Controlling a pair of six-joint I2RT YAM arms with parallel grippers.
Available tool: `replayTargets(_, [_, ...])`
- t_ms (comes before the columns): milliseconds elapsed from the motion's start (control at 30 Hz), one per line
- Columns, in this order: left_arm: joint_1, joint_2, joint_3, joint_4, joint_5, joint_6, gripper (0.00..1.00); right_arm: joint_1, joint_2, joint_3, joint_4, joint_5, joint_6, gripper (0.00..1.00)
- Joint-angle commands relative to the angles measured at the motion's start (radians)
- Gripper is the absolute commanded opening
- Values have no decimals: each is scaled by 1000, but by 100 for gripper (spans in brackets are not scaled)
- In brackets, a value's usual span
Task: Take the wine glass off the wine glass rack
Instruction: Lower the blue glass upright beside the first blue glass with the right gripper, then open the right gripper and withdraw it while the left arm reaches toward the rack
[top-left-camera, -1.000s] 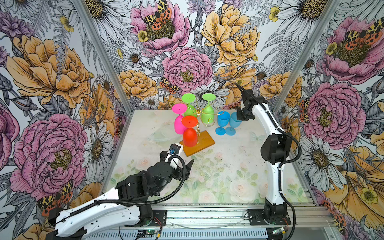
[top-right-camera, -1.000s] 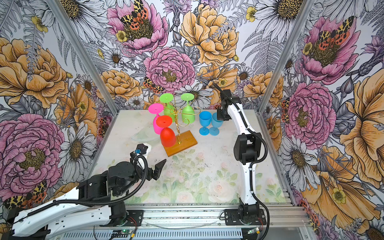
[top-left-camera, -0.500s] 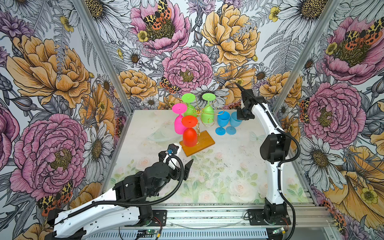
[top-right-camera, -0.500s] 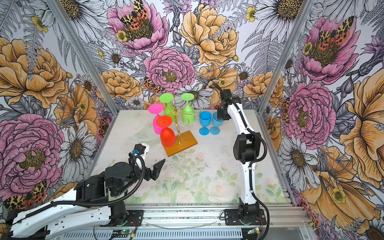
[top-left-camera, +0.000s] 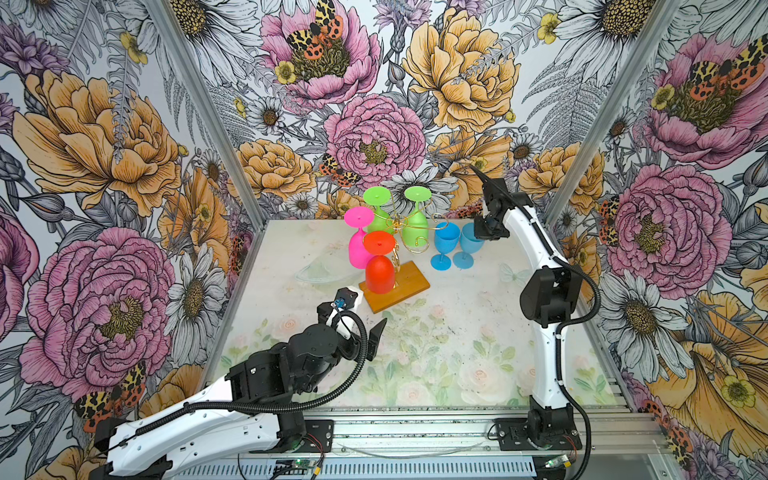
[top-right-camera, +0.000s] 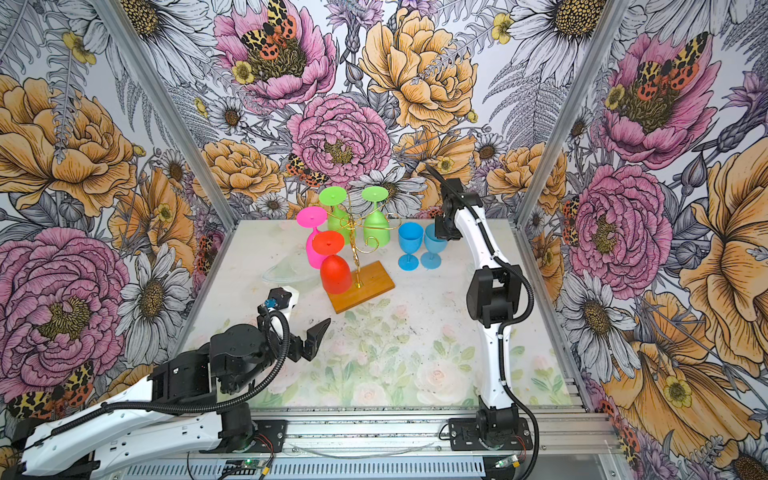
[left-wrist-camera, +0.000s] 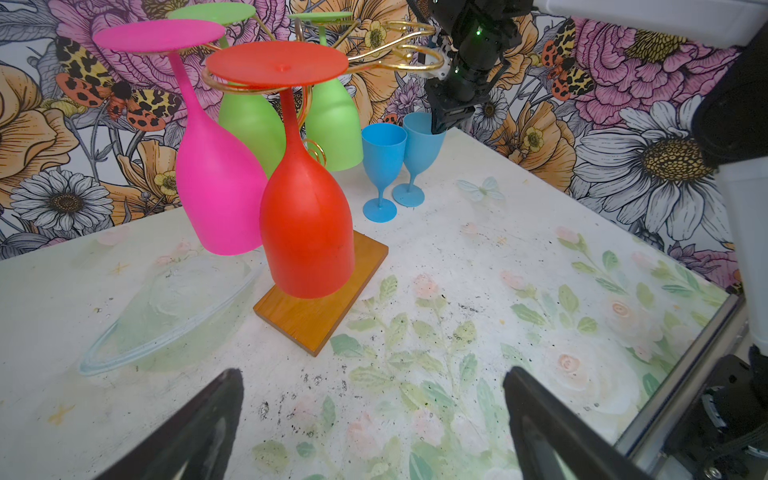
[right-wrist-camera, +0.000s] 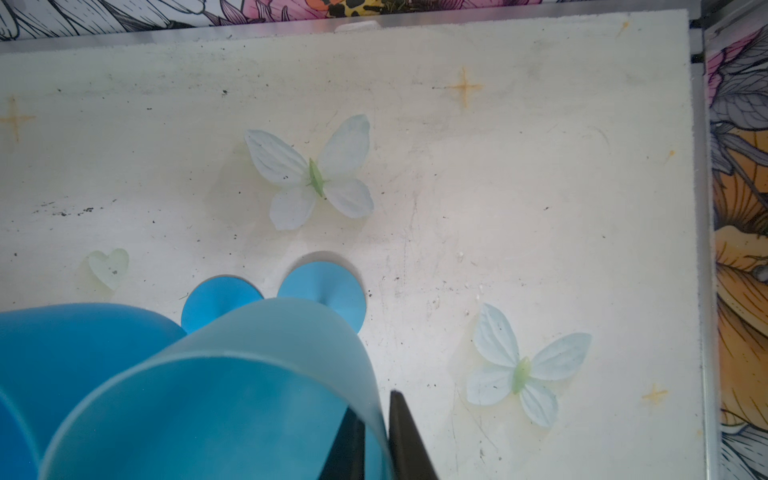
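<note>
The wine glass rack (top-left-camera: 409, 282) (top-right-camera: 374, 286) (left-wrist-camera: 316, 316) stands mid-table, a gold wire stand on an orange-brown base. Upside down on it hang a red wine glass (top-left-camera: 379, 274) (left-wrist-camera: 307, 232), a pink one (top-left-camera: 357, 249) and two green ones (top-left-camera: 415, 232). Two blue wine glasses stand upright on the table to its right. My right gripper (top-left-camera: 482, 237) (top-right-camera: 440, 237) (right-wrist-camera: 372, 403) is starting to open at the rim of the farther-right blue wine glass (top-left-camera: 469, 245) (right-wrist-camera: 228, 395), one finger inside and one outside. My left gripper (left-wrist-camera: 372, 374) (top-right-camera: 311, 338) hangs open and empty in front of the rack.
A pale pattern is printed on the table left of the rack's base. The other blue glass (top-left-camera: 446, 241) stands close beside the farther-right one. Flowered walls close in the back and sides, and the right arm's column (top-left-camera: 544, 291) rises at the right.
Little has moved. The left arm has shifted only slightly, and the right gripper stays at the blue glass's rim with the glass standing on the table.
</note>
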Motion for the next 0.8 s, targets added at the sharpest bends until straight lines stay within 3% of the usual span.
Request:
replayTargets(0, [11,-10,19,-1,25,-6,99,1,14,37,0,-6,1,20])
replayTargets(367, [12,-5,23,0,33,-1,99,-8,-34,86,2,-59,7,38])
replayTargets(500, [23,4,29,-1,8,-22,99,-9,-88,80,2,-43,-2,51])
replayTargets(767, [85,-35,51,-2,3,-88,99,1,-308,-87,13,-45,3,69])
